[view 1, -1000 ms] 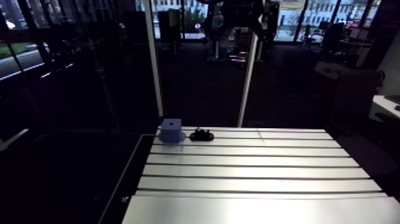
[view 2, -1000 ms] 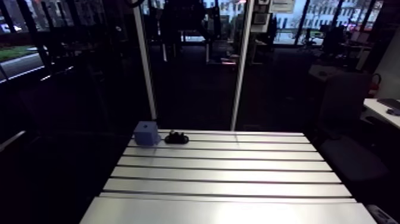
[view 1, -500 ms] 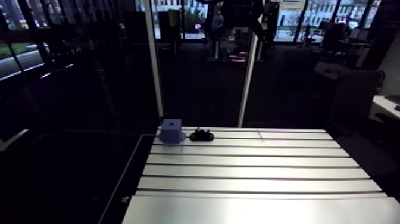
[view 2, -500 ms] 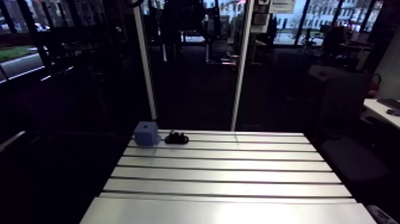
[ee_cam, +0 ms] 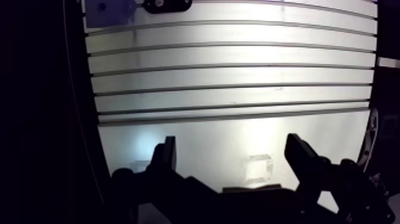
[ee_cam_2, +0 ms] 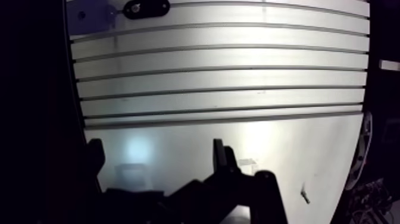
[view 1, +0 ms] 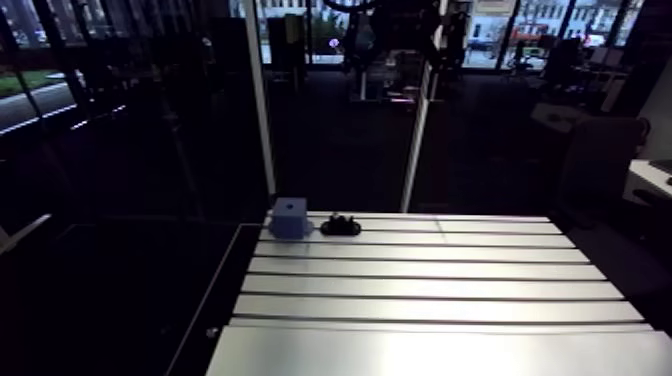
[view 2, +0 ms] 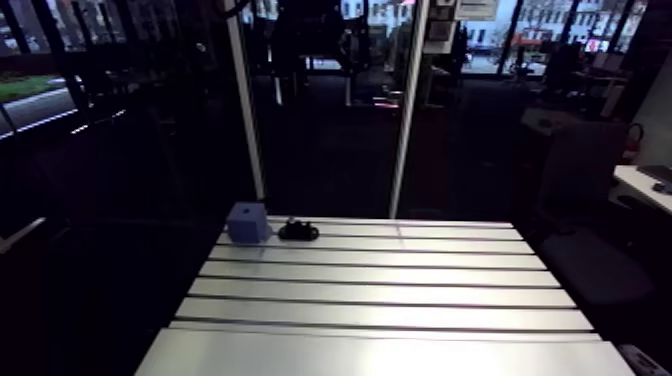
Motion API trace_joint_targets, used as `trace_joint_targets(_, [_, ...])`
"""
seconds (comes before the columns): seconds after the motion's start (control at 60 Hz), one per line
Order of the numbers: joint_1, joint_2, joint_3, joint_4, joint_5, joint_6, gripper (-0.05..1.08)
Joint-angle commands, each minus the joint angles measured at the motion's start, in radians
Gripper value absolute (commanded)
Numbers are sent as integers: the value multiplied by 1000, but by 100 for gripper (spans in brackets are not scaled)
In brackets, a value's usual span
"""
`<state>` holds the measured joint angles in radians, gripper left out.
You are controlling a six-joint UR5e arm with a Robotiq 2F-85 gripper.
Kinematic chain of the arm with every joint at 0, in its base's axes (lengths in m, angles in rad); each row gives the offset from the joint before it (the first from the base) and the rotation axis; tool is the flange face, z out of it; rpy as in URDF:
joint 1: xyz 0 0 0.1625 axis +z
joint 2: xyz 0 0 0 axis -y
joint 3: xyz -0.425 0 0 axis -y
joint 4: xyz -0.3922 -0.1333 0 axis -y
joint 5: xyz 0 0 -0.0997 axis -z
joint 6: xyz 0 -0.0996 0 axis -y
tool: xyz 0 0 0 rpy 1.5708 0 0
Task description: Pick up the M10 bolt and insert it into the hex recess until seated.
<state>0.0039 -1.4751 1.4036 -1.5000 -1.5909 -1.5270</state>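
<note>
Wrist view, with the arm view as a check. A blue cubic block [ee_cam: 110, 12] stands at the far corner of the slotted aluminium table [ee_cam: 238, 77], well ahead of my gripper [ee_cam: 232, 159] and off to one side. The hex recess [ee_cam: 102, 6], presumably the dark spot on the block's top face, is too small to read as a hexagon. Just beside the block lies a black fixture, a small dark oblong piece. Its long axis runs along the table's slots, across my line of approach. My fingers [ee_cam: 165, 156] stand wide apart, with only bare table between them. The view's edge cuts the fixture off; what I take for the M10 bolt is the small dark piece on the near plate. Head and shank cannot be told apart, nor whether fixture and block touch.
</note>
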Motion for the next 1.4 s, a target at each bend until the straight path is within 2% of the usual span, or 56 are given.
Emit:
trace_joint_targets(0.017, [20, 25, 58, -151, -2, 29, 1])
trace_joint_targets(0.233, [57, 53, 171, -343, -4, 56, 1])
trace_joint_targets(0.3, [88, 66, 212, -458, -8, 54, 1])
trace_joint_targets(0.4, [117, 100, 226, -525, -10, 50, 1])
trace_joint_targets(0.583, [135, 149, 248, -562, -10, 54, 1])
trace_joint_targets(0.65, [144, 170, 267, -621, -10, 51, 1])
trace_joint_targets(0.683, [155, 196, 283, -699, -14, 48, 1])
trace_joint_targets(0.75, [166, 216, 294, -749, -23, 46, 1])
trace_joint_targets(0.8, [166, 226, 298, -760, -33, 46, 1])
trace_joint_targets(0.817, [168, 236, 302, -767, -44, 47, 1])
trace_joint_targets(0.833, [168, 236, 302, -767, -44, 47, 1])
trace_joint_targets(0.85, [168, 244, 307, -772, -57, 49, 1])
trace_joint_targets(0.95, [169, 255, 318, -802, -75, 46, 1])
trace_joint_targets(1.05, [168, 266, 329, -883, -79, 33, 1])
trace_joint_targets(1.1, [168, 277, 340, -918, -73, 28, 1])
trace_joint_targets(1.4, [161, 319, 339, -953, -71, 14, 1])
